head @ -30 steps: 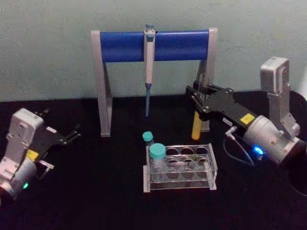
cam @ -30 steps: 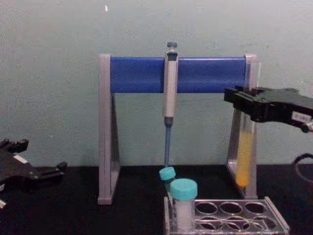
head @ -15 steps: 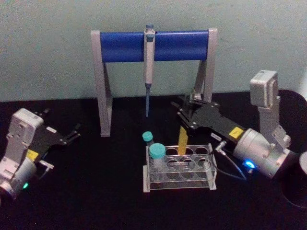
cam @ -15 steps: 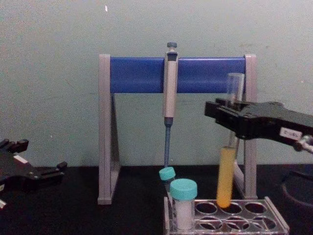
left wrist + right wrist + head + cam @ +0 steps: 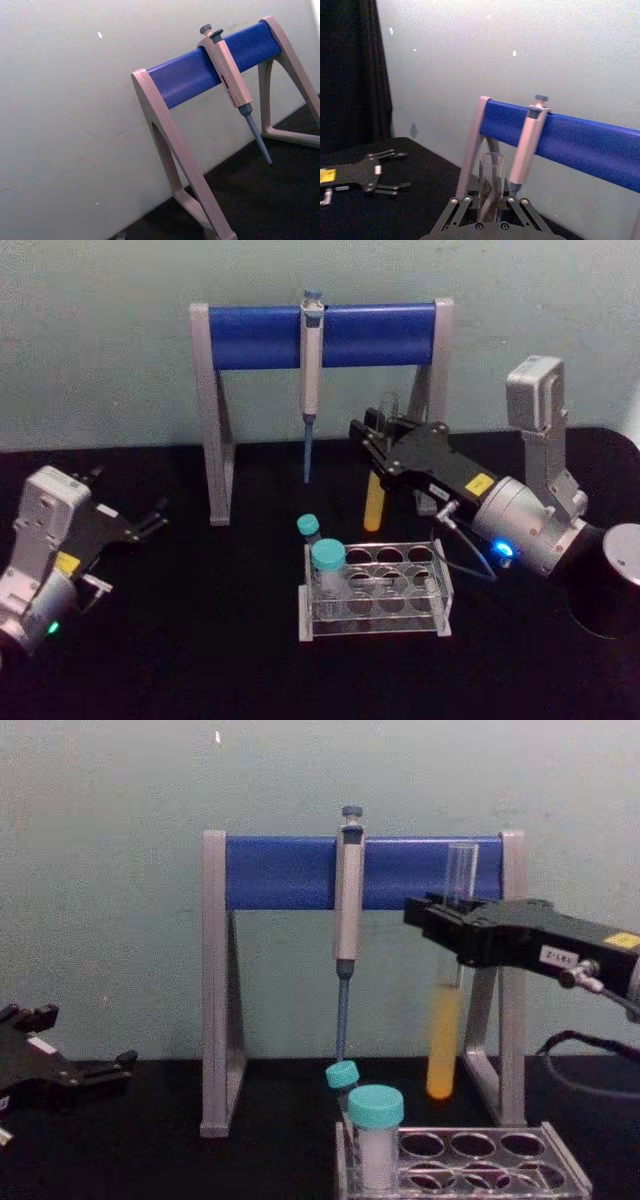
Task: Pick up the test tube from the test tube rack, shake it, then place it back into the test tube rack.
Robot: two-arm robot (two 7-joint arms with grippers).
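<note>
On my black worktop (image 5: 200, 640) the grey-legged stand (image 5: 260, 335) with its blue crossbar spans the back. My right end effector (image 5: 373, 443) reaches in front of the stand's right leg, clamped on the upper part of the test tube (image 5: 443, 1020), while my left end effector (image 5: 150, 520) sits low at the left, fingers spread and holding nothing. The clear test tube rack (image 5: 375, 625) stands front and centre with a teal-capped vial (image 5: 328, 565) at its left end, and the tube hangs upright in the air, its yellow-orange end clear above the rack's back row, in no hole.
</note>
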